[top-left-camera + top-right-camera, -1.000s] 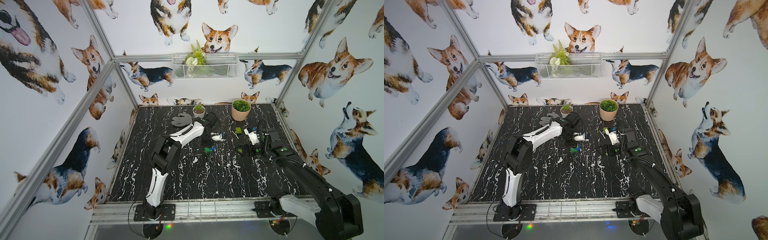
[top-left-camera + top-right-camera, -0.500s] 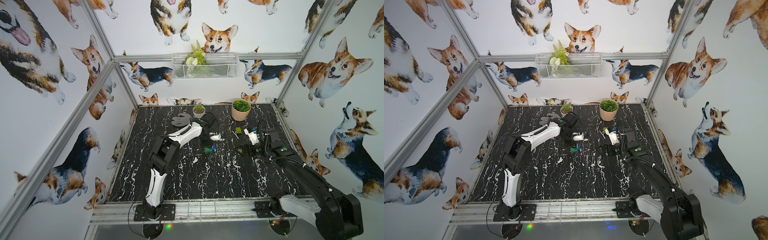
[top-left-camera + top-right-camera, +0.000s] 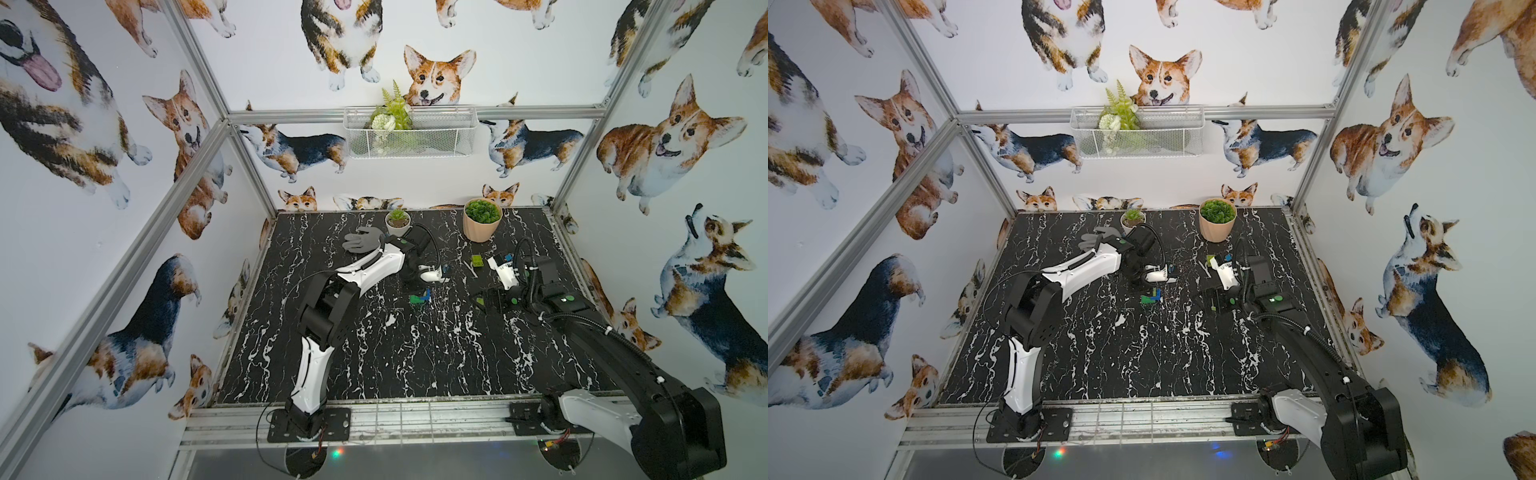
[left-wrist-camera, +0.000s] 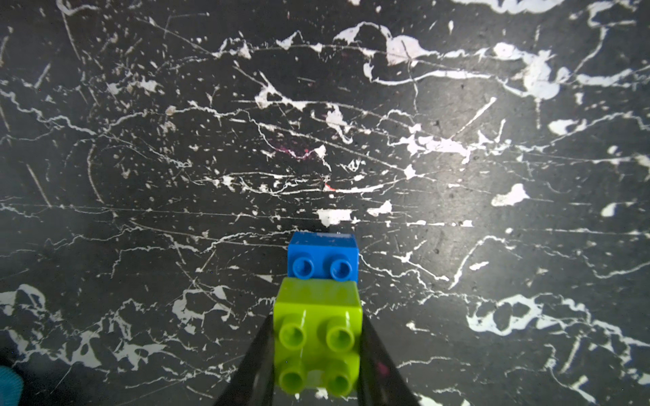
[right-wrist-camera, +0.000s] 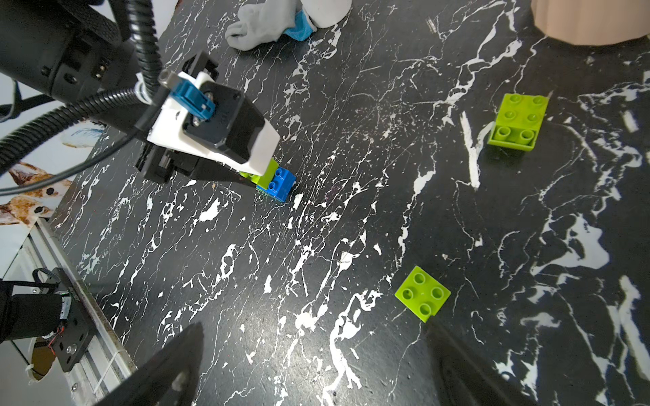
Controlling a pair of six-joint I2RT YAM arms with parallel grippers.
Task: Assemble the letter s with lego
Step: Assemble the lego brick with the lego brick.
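Mid-build: left tool (image 4: 316,327) is clamped on a lime brick (image 4: 316,355) seated on a blue brick (image 4: 322,258), centre of the table (image 3: 399,357). Right tool (image 5: 314,327), wide open, hovers by a loose lime (image 5: 422,293) at the stack's 3 o'clock. I'd guess grabbing that's next.

Both top views look steeply down from high above the front edge, facing the back wall (image 3: 415,178), far enough off to take in the whole counter (image 3: 415,353); they share almost everything. The left wrist view looks nearly straight down from close by, past the left claw (image 4: 316,337), at the lime brick (image 4: 318,351) and blue brick (image 4: 322,258). The right wrist view, higher and slanted, looks past the right claw (image 5: 316,369) and shares those bricks.
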